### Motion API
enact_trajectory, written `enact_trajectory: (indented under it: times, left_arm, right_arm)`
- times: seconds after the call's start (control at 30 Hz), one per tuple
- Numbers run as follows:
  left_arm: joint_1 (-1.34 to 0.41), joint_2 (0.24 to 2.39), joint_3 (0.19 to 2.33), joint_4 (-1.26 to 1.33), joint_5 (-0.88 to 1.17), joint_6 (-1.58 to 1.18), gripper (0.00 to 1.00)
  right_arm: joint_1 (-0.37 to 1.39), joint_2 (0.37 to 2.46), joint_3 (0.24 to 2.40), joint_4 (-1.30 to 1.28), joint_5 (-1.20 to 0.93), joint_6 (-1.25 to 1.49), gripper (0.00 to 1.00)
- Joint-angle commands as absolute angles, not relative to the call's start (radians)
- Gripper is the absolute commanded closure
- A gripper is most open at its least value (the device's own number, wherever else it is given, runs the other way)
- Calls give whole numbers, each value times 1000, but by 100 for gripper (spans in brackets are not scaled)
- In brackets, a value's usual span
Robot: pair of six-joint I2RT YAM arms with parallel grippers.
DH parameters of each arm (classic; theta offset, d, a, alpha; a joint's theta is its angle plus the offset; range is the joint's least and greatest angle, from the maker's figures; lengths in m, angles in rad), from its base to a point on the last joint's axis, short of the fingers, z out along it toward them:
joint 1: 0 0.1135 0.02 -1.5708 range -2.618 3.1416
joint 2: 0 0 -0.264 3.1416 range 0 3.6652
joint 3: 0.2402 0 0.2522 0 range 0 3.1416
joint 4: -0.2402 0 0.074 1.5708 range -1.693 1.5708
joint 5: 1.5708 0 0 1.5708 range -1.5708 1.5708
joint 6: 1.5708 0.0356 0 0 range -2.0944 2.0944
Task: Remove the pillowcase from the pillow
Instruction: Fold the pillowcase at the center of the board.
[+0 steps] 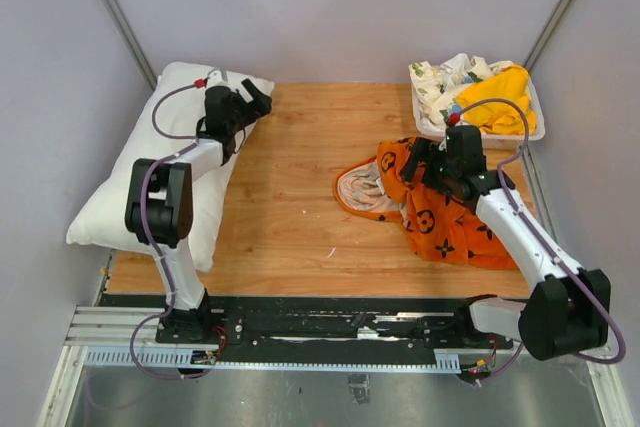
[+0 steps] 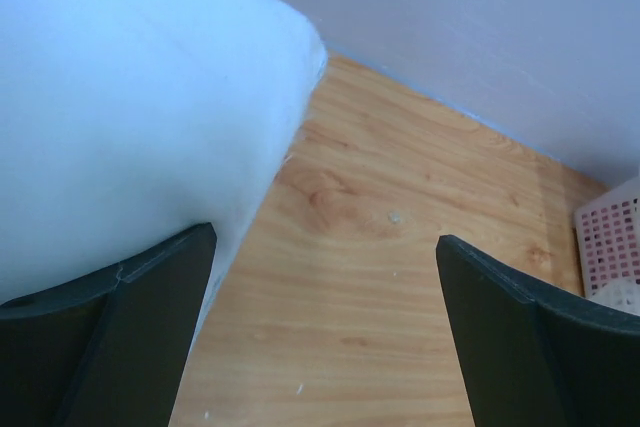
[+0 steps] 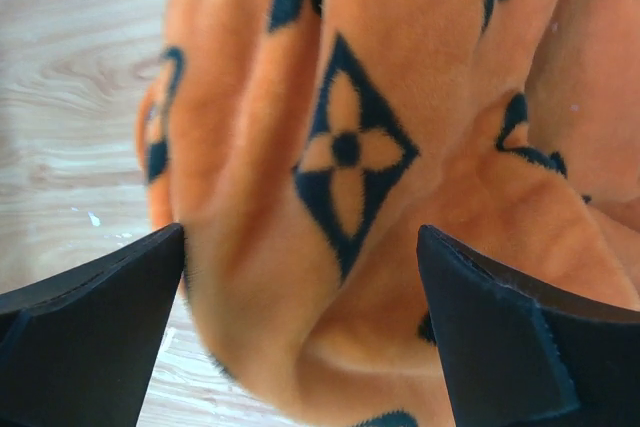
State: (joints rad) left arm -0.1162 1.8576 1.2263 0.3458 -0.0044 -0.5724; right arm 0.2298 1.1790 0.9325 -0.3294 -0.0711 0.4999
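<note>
The white pillow [image 1: 105, 202] lies bare along the table's left edge, one end hanging past the table's side. My left gripper [image 1: 262, 102] stands open beside its far right corner. In the left wrist view the pillow [image 2: 120, 97] bulges against the left finger, and only wood shows between the fingers of the left gripper [image 2: 325, 237]. The orange pillowcase [image 1: 440, 227] with black motifs lies crumpled at right centre, pale lining showing at its left. My right gripper [image 1: 418, 169] is open just over it. A fold of pillowcase [image 3: 350, 147] bulges between the wide-apart fingers of the right gripper [image 3: 300, 232].
A white basket [image 1: 535, 129] at the far right corner holds a yellow cloth [image 1: 495, 97] and a white floral-print cloth [image 1: 445, 77]. Its mesh wall [image 2: 610, 247] shows at the right edge of the left wrist view. Grey walls close in the back and sides.
</note>
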Motion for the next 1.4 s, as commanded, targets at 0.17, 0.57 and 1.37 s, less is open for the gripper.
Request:
enact_trajectory:
  times: [0.17, 0.57, 1.37]
  left_arm:
    - [-120, 2012, 1467, 365, -10, -330, 5]
    - [-105, 2006, 1648, 390, 104, -383, 1]
    - [-173, 1484, 1184, 263, 810, -43, 1]
  right_arm:
    - [238, 1310, 989, -496, 15, 526, 2]
    - [450, 1286, 997, -246, -194, 402, 99]
    - [538, 1154, 900, -445, -368, 283, 1]
